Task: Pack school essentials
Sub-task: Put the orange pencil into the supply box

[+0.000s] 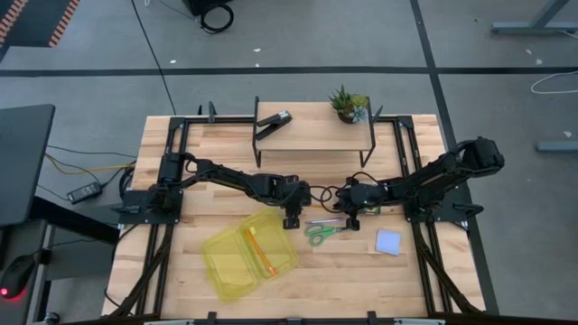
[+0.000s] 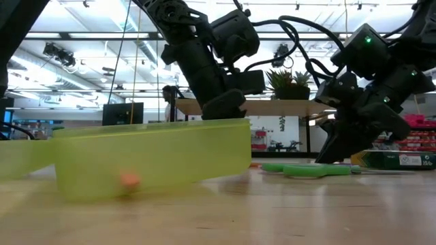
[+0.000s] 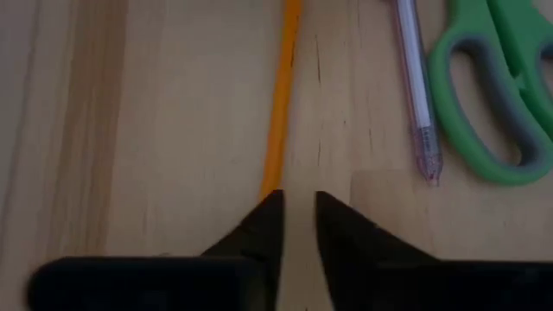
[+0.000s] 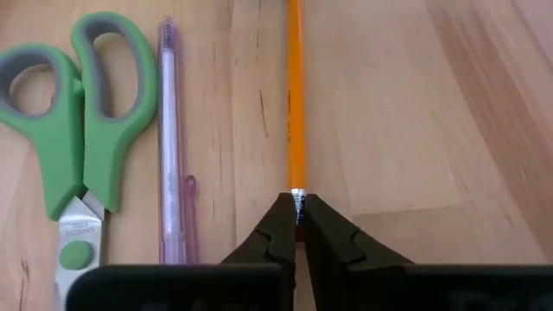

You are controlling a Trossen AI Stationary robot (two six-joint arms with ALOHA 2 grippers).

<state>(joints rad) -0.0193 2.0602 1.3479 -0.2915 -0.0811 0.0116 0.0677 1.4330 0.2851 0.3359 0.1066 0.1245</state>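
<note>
An orange pencil [image 4: 295, 95] lies stretched between my two grippers near the table's middle. My right gripper [image 4: 296, 226] is shut on its metal-banded end. My left gripper [image 3: 299, 216] stands at the pencil's other end [image 3: 278, 112] with a narrow gap between its fingers. Beside the pencil on the wood lie a purple pen [image 4: 170, 138] and green-handled scissors [image 4: 78, 112]. The pale blue notepad [image 1: 389, 241] lies flat, right of the right gripper. An open yellow case [image 1: 248, 259] lies toward the near edge, with an orange stick [image 1: 262, 253] inside. My left gripper's one finger [image 3: 266, 220] stands at the pencil's end [image 3: 271, 186], which runs in behind that finger; I cannot tell whether it touches. My right gripper pinches the pencil's end just behind the metal band [image 4: 296, 197] between its fingertips. The fingers slant down and lie along the pencil.
A low wooden shelf [image 1: 312, 135] at the far side carries a black stapler [image 1: 274, 122] and a small potted plant [image 1: 349, 105]. Black frame rails run along both table sides. In the low view the yellow case [image 2: 150, 160] hides the left gripper's fingers.
</note>
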